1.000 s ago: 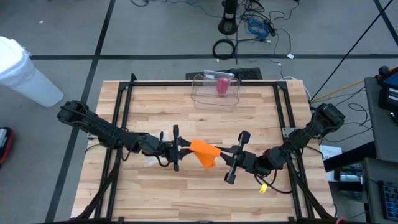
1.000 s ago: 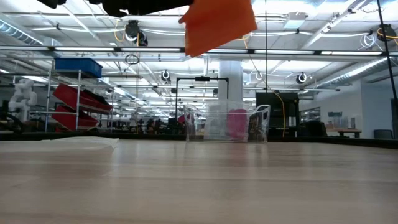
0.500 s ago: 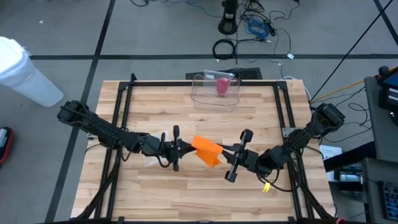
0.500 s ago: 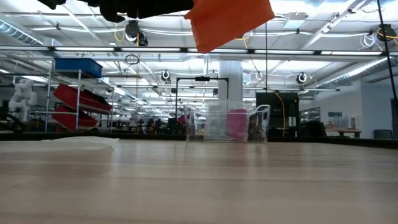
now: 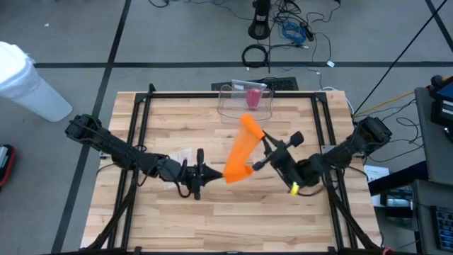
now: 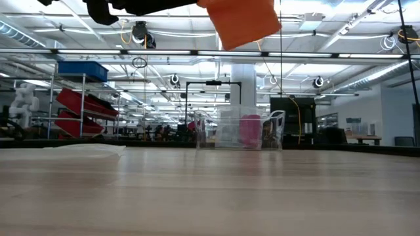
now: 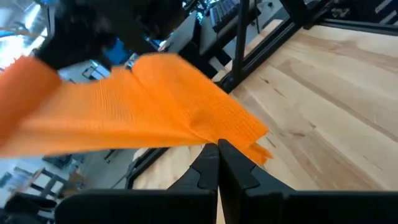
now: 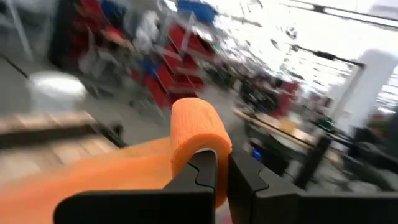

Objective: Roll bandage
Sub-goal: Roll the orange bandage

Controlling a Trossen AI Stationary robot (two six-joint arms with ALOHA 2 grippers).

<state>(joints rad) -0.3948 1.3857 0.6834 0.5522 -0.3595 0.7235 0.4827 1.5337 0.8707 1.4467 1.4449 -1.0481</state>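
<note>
An orange bandage [image 5: 239,150] is held above the table between both grippers, drawn out as a strip from the table's middle toward its far edge. My left gripper [image 5: 212,174] is shut on its near end. My right gripper [image 5: 259,134] is shut on its far end, which curls over the fingertips in the right wrist view [image 8: 200,127]. In the low view only the bandage's lower part [image 6: 240,22] shows at the top, well clear of the table. My left gripper pinches the bandage's near end at its edge [image 7: 214,138] between its two fingers, coming level from the table's left. The strip runs away from the fingers, clear of the table. My right gripper pinches the bandage's far end [image 8: 193,140], which curls over its fingertips. The fingers come from the table's right, and that end is lifted clear.
A clear plastic container [image 5: 246,101] with a pink thing inside stands at the table's far edge, just beyond the bandage's far end; it shows in the low view [image 6: 239,131]. A white sheet [image 5: 180,155] lies by my left gripper. A black frame [image 5: 141,106] borders the table.
My right gripper has gone toward the table's far edge and turned, taking its end of the bandage with it. The bandage, bunched short between the grippers before, is now drawn out into a long strip. Its near end has stayed at my left gripper.
</note>
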